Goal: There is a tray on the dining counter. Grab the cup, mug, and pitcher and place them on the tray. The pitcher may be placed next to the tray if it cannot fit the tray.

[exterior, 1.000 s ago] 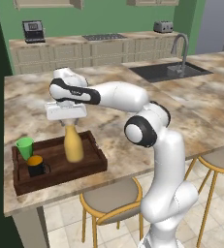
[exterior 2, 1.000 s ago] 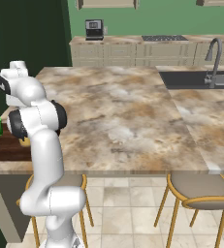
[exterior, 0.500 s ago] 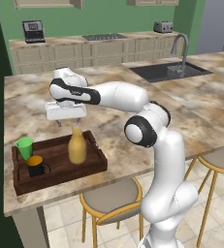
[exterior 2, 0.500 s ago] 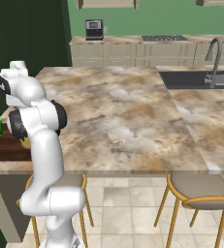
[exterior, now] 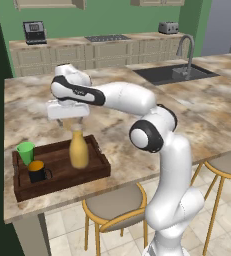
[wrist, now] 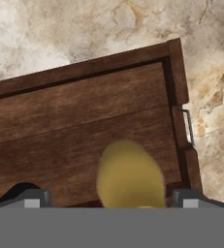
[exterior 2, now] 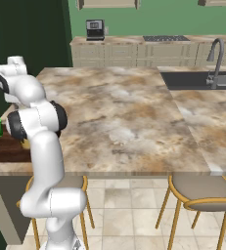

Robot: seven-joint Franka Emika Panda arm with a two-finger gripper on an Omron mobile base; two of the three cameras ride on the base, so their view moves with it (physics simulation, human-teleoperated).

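Both base views are looking forward over the worktop (exterior: 197,115); the hand view is looking closely down on the tray (wrist: 84,116).

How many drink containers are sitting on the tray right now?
3. The green cup stands at the tray's far left corner, the black mug just in front of it, and the yellow pitcher upright toward the right end, below the open hand.

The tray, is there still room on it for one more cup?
Yes. The tray is bare between the pitcher and its back rim, and between pitcher and mug. The left end is crowded: the cup and mug sit close together.
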